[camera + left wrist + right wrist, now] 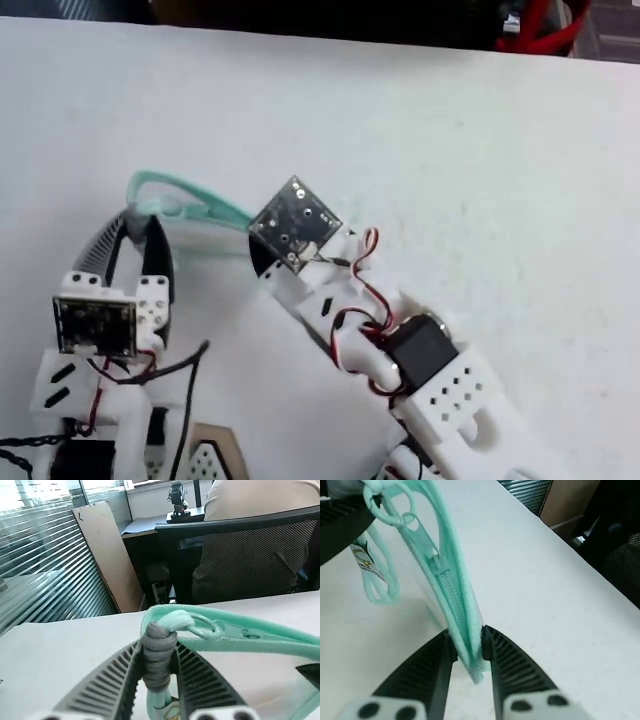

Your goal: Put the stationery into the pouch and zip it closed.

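Note:
A mint-green pouch (185, 205) with a zipper stands on edge on the white table, stretched between both arms. My left gripper (135, 232) is shut on a grey tab (157, 652) at the pouch's zipper end, beside the metal ring pull (207, 626). My right gripper (468, 650) is shut on the other end of the pouch (452, 595), pinching its mint edge between the black ribbed fingers. The pouch's zipper (447, 587) runs along its upper edge. A mint cord loop (380, 585) hangs from the far end.
The white table (480, 170) stretches wide behind and to the right of the arms. A black mesh chair (250, 555) and a leaning board (107, 555) stand beyond the table's far edge.

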You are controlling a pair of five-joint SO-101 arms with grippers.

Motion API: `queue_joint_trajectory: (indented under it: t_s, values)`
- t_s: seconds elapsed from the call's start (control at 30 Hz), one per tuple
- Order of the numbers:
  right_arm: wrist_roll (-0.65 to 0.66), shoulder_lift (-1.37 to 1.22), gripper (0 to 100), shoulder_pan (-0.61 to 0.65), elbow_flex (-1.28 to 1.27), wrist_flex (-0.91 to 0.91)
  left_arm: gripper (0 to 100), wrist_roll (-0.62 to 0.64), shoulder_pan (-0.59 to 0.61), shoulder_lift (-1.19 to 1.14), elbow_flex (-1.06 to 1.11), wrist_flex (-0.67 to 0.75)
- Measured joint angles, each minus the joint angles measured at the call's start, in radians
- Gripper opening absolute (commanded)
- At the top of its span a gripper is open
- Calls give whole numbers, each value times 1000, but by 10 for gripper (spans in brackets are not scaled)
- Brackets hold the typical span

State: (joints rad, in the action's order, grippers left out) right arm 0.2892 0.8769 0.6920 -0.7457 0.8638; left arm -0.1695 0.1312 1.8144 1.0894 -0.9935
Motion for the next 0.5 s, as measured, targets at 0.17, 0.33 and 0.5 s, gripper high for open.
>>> queue_joint_trajectory:
  t_s: [0.17,0.33,0.5]
  values:
    - [0,0,19,0,0,0,46,6,106,0,0,0]
    - [0,0,19,0,-3,0,46,6,193,0,0,0]
    - [0,0,19,0,-3,0,46,20,256,0,0,0]
